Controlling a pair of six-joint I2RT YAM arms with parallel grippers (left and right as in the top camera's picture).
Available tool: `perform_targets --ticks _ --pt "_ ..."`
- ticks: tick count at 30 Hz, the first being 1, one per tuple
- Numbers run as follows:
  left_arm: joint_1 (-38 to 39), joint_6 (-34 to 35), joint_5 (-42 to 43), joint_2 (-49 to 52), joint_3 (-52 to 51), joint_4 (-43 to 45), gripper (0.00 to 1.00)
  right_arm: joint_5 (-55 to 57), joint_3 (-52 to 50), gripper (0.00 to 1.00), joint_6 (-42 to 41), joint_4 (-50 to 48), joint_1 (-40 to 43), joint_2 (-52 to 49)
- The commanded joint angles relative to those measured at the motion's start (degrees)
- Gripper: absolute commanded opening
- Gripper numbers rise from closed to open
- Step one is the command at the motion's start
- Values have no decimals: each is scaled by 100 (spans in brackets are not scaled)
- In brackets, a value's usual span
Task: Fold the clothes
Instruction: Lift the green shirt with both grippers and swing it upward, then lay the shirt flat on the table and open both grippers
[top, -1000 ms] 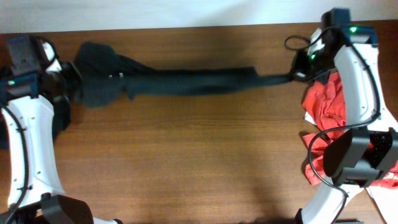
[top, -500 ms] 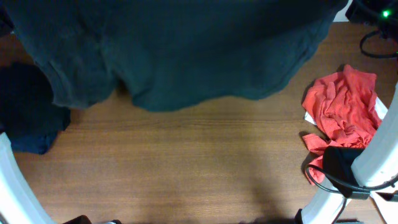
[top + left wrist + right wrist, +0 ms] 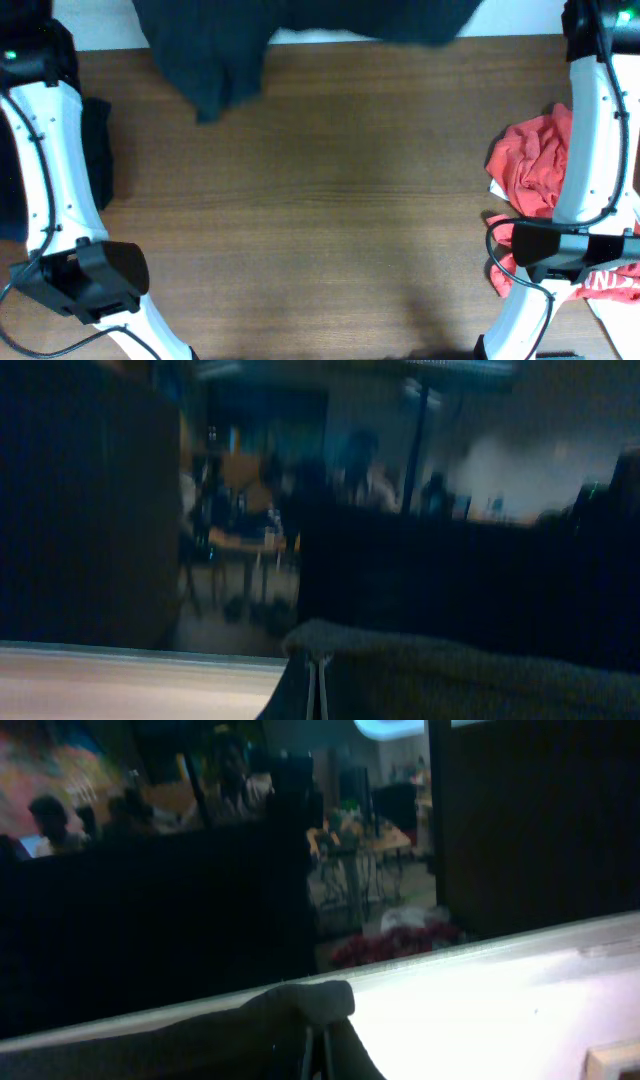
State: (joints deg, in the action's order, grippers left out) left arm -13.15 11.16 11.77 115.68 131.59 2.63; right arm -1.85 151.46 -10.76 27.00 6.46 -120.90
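— Where's the dark garment (image 3: 215,70)?

— Up off the desk (image 3: 330,220). From overhead it hangs along the far edge. One lobe droops lower on the left arm's side, and the rest runs out of the top of the picture.

— Which gripper is pinching it?

— Both grippers. A fold of it fills the bottom of the left wrist view, and another sits bottom middle in the right wrist view. Both views are dim and blurred but the fingers show pressed together on the cloth.

— And around it?

— The left arm (image 3: 50,180) and right arm (image 3: 590,130) stand at either side. A red garment (image 3: 530,160) lies crumpled on the desk by the right arm. Another dark cloth (image 3: 97,150) lies just beside the left arm.
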Motion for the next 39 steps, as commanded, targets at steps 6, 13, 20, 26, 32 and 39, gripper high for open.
perform_targets --ticks 6,13,20,26,32,39 --pt "-612 109 538 186 634 -7886 0 555 -678 4 -15 5611 525 28" --pt "-354 -1274 833 389 -2935 -9510 0 551 -4352 4 -24 6596 525 31" --pt "-518 -1311 166 -170 -4527 -9460 0 555 -5768 4 -24 6555 525 337" --pt "-1600 -1056 214 -1445 -4531 -9560 0 533 -6533 4 -50 6555 520 1241" --pt "-1587 -992 1187 -1467 -4531 -8225 0 -59 -6605 4 4 4485 514 1440" --pt "-835 -466 1045 -1434 -5230 -5523 0 -527 -6607 4 179 2909 232 1161"
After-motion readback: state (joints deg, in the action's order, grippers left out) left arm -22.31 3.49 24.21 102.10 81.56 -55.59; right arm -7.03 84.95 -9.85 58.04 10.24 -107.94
